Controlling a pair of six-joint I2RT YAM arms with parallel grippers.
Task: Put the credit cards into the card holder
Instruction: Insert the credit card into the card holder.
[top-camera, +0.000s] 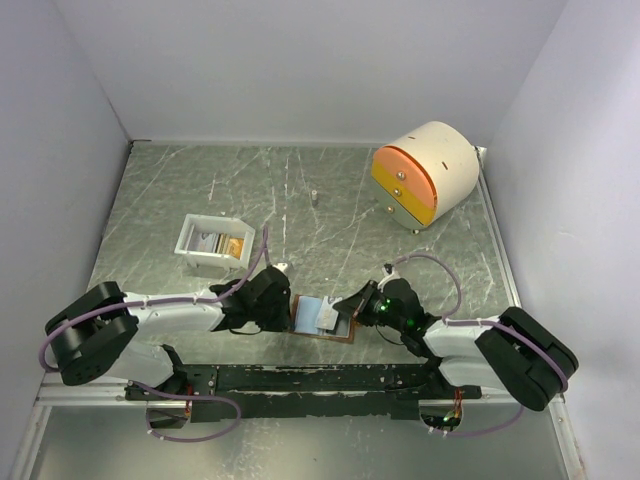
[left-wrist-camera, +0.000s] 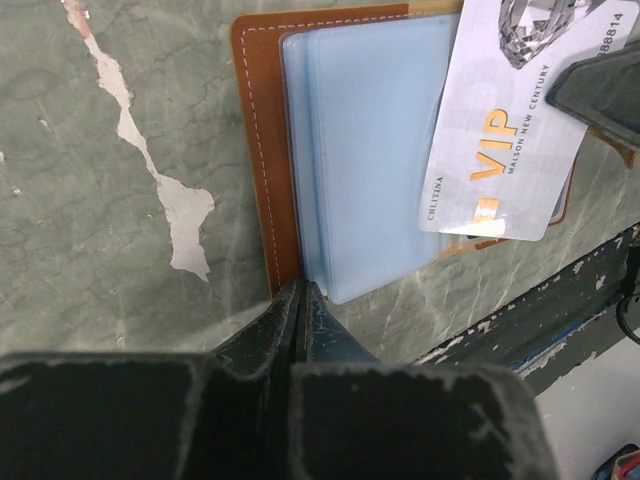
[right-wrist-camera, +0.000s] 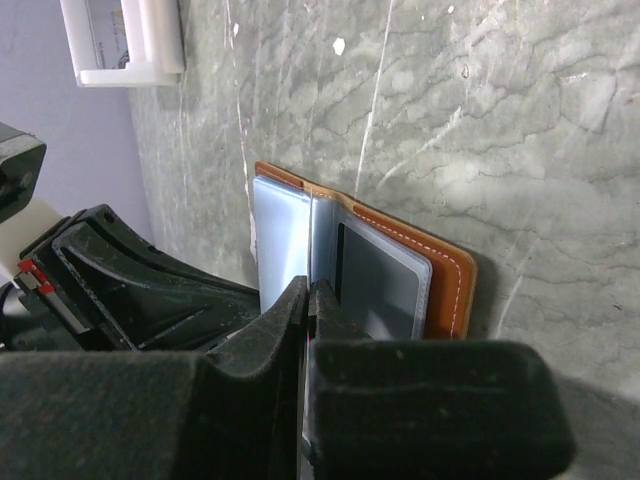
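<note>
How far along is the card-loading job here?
Done: brown leather-look wallet lies open; one dark card seems pocketed. In hand: left pincer pinches the wallet's edge, right pincer holds the silver VIP card over the pale blue pockets, not yet inserted. Left: more cards in the white plastic tray.

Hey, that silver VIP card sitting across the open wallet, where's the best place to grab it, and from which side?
Grip the VIP card by the long edge toward the right gripper, coming from that side, one jaw above and one below. It is thin and lies slanted over the wallet's blue pocket, so a top-down pinch would likely find nothing to bite.
</note>
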